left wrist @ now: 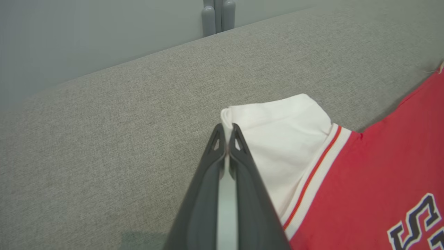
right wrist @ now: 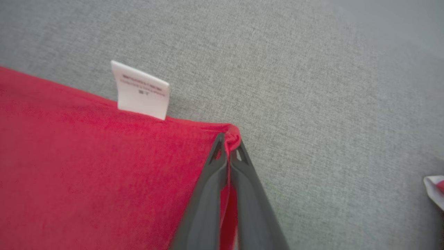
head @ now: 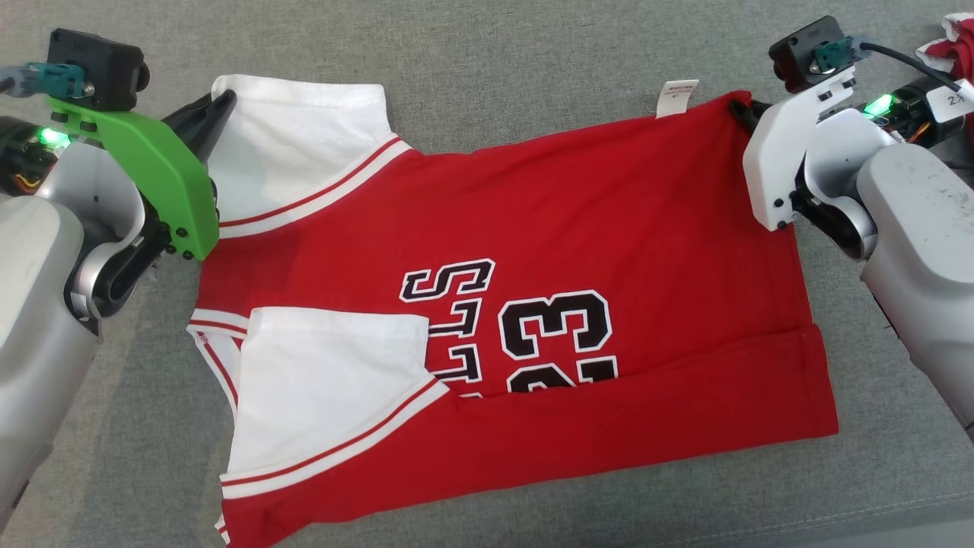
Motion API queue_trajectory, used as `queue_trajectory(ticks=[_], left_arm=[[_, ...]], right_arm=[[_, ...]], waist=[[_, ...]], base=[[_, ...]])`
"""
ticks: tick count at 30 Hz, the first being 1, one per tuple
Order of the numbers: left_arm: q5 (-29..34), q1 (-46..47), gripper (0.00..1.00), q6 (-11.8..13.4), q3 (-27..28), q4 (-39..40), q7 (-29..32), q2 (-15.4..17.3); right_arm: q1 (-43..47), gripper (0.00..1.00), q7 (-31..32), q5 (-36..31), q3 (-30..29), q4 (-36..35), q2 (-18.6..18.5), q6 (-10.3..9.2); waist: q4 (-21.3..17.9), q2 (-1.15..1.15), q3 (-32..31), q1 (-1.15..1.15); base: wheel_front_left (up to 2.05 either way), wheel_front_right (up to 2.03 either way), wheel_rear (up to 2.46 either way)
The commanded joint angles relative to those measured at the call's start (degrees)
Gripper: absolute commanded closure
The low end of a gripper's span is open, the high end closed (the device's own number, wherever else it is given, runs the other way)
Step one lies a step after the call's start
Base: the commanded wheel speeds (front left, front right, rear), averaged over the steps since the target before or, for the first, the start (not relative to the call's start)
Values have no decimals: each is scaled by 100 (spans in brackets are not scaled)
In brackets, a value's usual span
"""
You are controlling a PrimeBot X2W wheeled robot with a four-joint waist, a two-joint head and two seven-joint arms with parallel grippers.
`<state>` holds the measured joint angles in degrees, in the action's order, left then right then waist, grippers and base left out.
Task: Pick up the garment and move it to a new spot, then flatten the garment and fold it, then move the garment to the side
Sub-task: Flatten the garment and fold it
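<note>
The garment is a red jersey with white sleeves and black-and-white lettering, spread on the grey cushion with its near edge folded over. My left gripper is shut on the corner of the far white sleeve; in the left wrist view the left gripper pinches the white cloth between its tips. My right gripper is shut on the far right red corner of the garment. In the right wrist view the right gripper clamps the red hem, just right of a white care label.
The grey fabric surface extends around the garment, with its front seam at the lower right. Another red-and-white cloth lies at the far right corner. A grey wall stands behind the cushion's far edge.
</note>
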<state>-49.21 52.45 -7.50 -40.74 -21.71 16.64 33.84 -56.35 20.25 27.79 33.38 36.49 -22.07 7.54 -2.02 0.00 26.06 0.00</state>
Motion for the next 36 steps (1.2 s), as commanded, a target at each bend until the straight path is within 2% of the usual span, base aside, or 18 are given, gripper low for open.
queue_trajectory(ticks=[1,7,12,17,23,28,32,36], left_arm=[[-16,75,100,4,19,21,-82,64],[-189,-249,100,4,100,232,-479,159],[-301,-893,100,70,172,758,-903,339],[-469,-1801,100,393,313,1526,-1286,586],[-645,-2982,100,954,476,2455,-1750,865],[-786,-3929,100,1307,401,3034,-2060,827],[-941,-4454,100,1420,329,3142,-2256,736],[-1056,-4668,100,1346,267,2987,-2336,639]], right_arm=[[-103,100,-198,-43,-66,83,-46,-12],[75,100,-956,-39,-52,241,30,-11],[514,100,-1464,74,121,20,-120,-11],[1136,100,-1845,175,63,-362,-333,-11],[2037,100,-2071,73,-225,-935,-491,-11],[2840,100,-2083,-88,-696,-1395,-436,-11],[3366,100,-1998,-290,-1082,-1717,-325,-11],[3733,100,-1925,-505,-1353,-1953,-199,-11]], waist=[[-3,0,-29,0],[2,0,-252,0],[45,0,-546,0],[100,0,-877,0],[170,0,-1227,0],[238,0,-1412,0],[267,0,-1480,0],[270,0,-1542,0]], base=[[0,0,0],[0,0,0],[0,0,0],[0,0,0],[0,0,0],[0,0,0],[0,0,0],[0,0,0]])
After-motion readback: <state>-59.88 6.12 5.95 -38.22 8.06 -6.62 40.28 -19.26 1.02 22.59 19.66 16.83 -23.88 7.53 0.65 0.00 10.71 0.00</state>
